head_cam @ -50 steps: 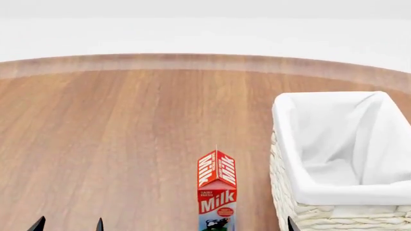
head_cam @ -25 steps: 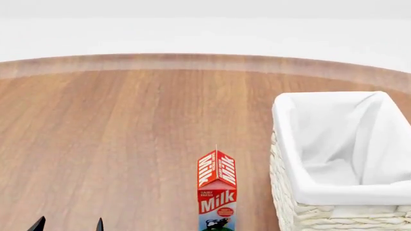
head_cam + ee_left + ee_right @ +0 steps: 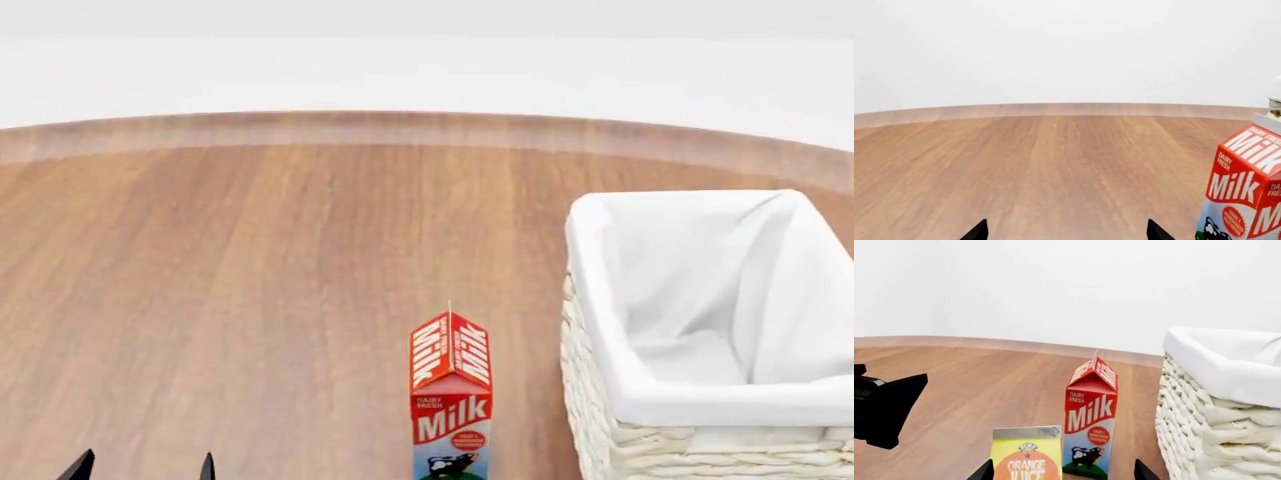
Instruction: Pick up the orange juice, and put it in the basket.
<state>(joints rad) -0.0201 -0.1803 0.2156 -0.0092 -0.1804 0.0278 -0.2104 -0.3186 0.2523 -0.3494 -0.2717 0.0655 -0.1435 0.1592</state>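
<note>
The orange juice (image 3: pixel 1027 455), a yellow carton with an orange circle, stands upright on the wooden table just ahead of my right gripper (image 3: pixel 1064 472). It shows only in the right wrist view. That gripper is open; the carton's top lies between the lines of its two fingertips, nearer one of them, and touches neither. The cream woven basket (image 3: pixel 1217 410) with white lining stands at the table's right (image 3: pixel 594 300). My left gripper (image 3: pixel 144 467) is open and empty at the near left (image 3: pixel 1067 233).
A red-and-white milk carton (image 3: pixel 450 400) stands upright just left of the basket, beyond the orange juice (image 3: pixel 1090 422) and beside my left gripper's line (image 3: pixel 1246 192). The black left gripper body (image 3: pixel 884 407) shows in the right wrist view. The table's far edge (image 3: pixel 427 125) curves across the back.
The right gripper's fingertip that showed at the bottom edge of the head view by the basket has dropped out of that view. The left gripper and the cartons have not moved.
</note>
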